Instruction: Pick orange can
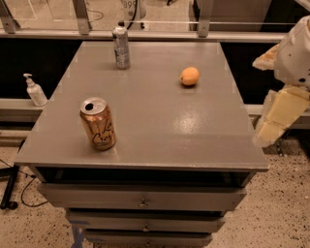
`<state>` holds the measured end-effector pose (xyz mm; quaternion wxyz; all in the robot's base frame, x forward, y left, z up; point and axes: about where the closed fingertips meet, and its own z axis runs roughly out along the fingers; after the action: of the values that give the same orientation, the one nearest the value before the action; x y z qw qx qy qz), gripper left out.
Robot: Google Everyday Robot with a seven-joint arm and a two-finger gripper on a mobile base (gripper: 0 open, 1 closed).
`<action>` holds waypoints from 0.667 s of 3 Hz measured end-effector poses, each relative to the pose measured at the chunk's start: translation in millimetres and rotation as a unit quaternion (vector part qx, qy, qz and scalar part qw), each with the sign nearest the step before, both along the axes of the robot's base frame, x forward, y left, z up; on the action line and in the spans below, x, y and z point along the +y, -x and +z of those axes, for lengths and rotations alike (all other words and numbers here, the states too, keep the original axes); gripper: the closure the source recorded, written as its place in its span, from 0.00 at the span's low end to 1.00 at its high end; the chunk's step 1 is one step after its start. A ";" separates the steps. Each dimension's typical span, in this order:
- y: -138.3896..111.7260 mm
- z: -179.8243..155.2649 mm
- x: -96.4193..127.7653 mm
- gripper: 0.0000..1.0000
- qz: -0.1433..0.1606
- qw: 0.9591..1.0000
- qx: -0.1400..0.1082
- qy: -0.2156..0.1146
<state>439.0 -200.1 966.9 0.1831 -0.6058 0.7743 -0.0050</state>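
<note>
Copper-orange metal drink can [98,124] stood upright at the near-left corner of the grey table top [164,135]. The pull-tab hole was open, so you could judge it light and perhaps part-empty. Its thin wall would dent under a hard squeeze, and its skin looked smooth and slippery. Best hold: mid-body, across the diameter.

Your pale cream gripper [278,118] hung beyond the table's right edge, well apart from the can. It was fully open.

Slim grey-silver can [121,47] stood at the back, a little left of centre; small round orange fruit [190,76] lay toward the back, a little right of centre.

Orange can [98,124]: dark cursive script, roughly "LaCroix". White object [130,4], top edge: "899". Gripper [277,118] right of table [160,121].
</note>
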 end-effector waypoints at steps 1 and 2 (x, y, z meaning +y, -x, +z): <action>-8.1 -36.5 47.0 0.00 0.043 0.995 0.007 -0.088; -24.3 -58.6 122.4 0.00 0.099 0.976 0.007 -0.195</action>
<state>463.4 -77.7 908.3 0.2921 -0.6319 0.6979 0.1682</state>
